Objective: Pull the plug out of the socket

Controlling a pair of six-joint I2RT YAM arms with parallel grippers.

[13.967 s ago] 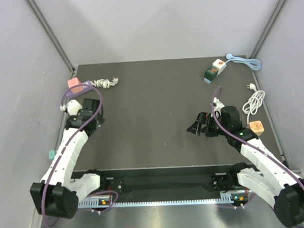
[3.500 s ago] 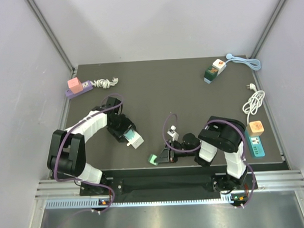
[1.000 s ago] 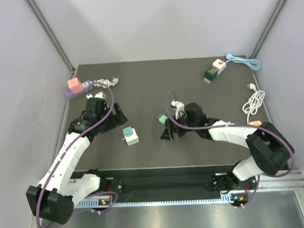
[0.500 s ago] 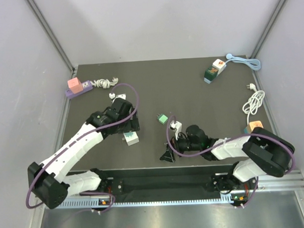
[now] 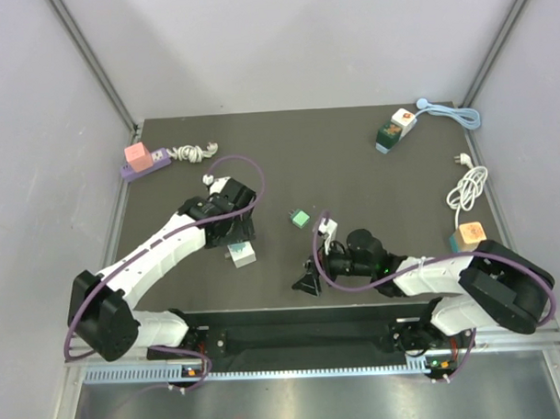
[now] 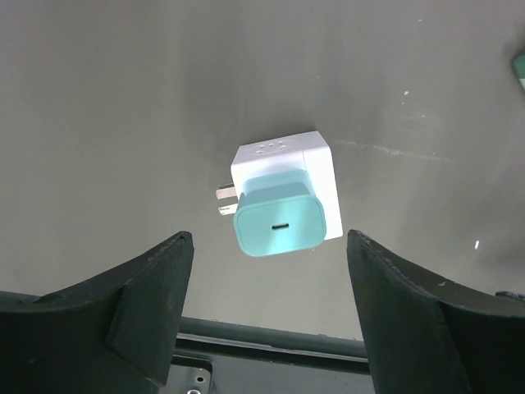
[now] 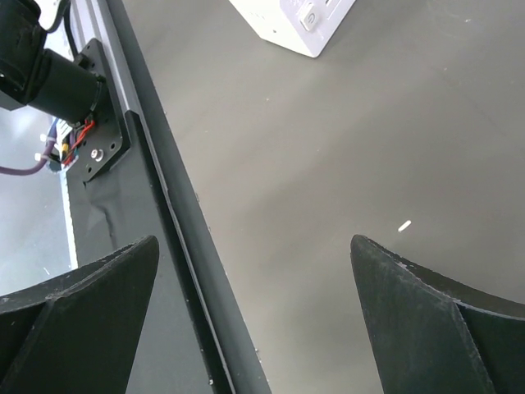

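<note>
I'm at the approach: left pincer wide, teal plug in its white socket cube centred below, right pincer wide and empty; next, I reckon, descend and clamp.

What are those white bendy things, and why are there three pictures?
They are two robot arms, a left arm and a right arm, bolted to a dark table. One picture looks down from above. The other two come from little cameras on each wrist, so the black shapes there are that arm's own fingers. The left end effector is open and hangs over a white socket cube with a teal plug pushed in. The right end effector is open, holding nothing. Also lying there: a small green piece, a pink plug on a purple power strip, and a white cable.
</note>
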